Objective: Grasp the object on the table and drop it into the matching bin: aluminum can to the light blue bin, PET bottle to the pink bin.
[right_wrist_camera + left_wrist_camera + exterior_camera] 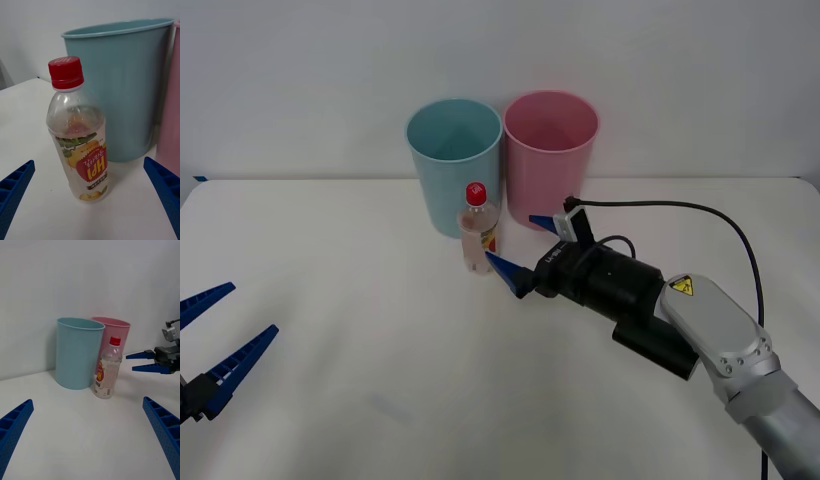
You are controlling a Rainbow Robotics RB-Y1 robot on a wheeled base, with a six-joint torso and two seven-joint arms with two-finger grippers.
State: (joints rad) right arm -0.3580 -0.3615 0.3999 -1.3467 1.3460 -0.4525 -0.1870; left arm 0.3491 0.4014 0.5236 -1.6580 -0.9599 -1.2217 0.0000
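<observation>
Left gripper (210, 340) parked, jaws spread; right gripper (525, 250) level, released, beside bottle (478, 235).

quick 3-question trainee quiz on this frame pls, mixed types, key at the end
1. True or false: the PET bottle stands upright on the table.
2. Which gripper is open beside the bottle? A) left gripper B) right gripper
3. Fill in: the bottle stands in front of the ___ bin.

Key:
1. True; red cap on top.
2. B; fingers apart, not touching it. The left waits open at the table's near left.
3. Light blue bin; the pink bin stands beside it.
</observation>
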